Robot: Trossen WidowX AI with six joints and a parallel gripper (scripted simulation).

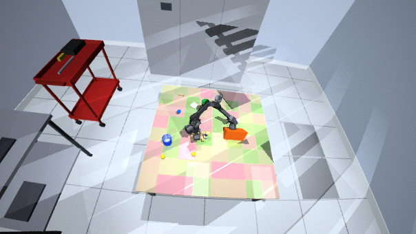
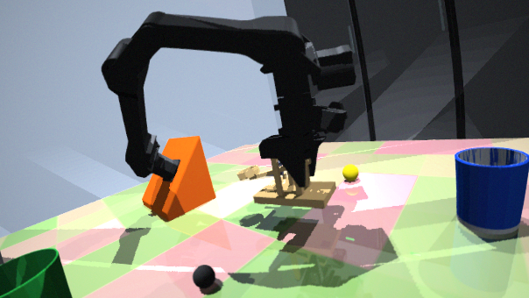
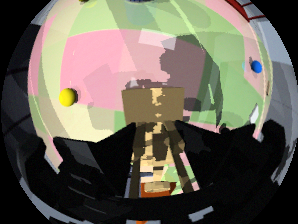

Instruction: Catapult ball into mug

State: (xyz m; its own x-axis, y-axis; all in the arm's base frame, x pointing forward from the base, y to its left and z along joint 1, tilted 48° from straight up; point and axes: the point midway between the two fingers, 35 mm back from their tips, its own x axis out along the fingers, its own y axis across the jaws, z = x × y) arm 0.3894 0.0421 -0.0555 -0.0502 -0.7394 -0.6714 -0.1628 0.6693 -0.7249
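- End effector (image 1: 198,137) (image 2: 299,177) (image 3: 156,124): you have it partly closed, clamped on the frame of the wooden catapult (image 1: 207,133) (image 2: 323,193) (image 3: 153,107); gripping the frame presumably lets you turn the whole device.
- Catapult: upright, its base seemingly just off the tabletop (image 1: 227,186) (image 2: 394,273) (image 3: 90,55), likely so it swings without dragging.
- Just beside the catapult: yellow ball (image 1: 193,153) (image 2: 350,173) (image 3: 67,97), loose. You cannot tell whether it is your shot, or whether a ball already sits in the catapult.
- Beyond the catapult's base end: blue mug (image 1: 167,140) (image 2: 490,197) (image 3: 141,1), upright, open-topped to receive the shot. Aiming appears your present step; check alignment before release.
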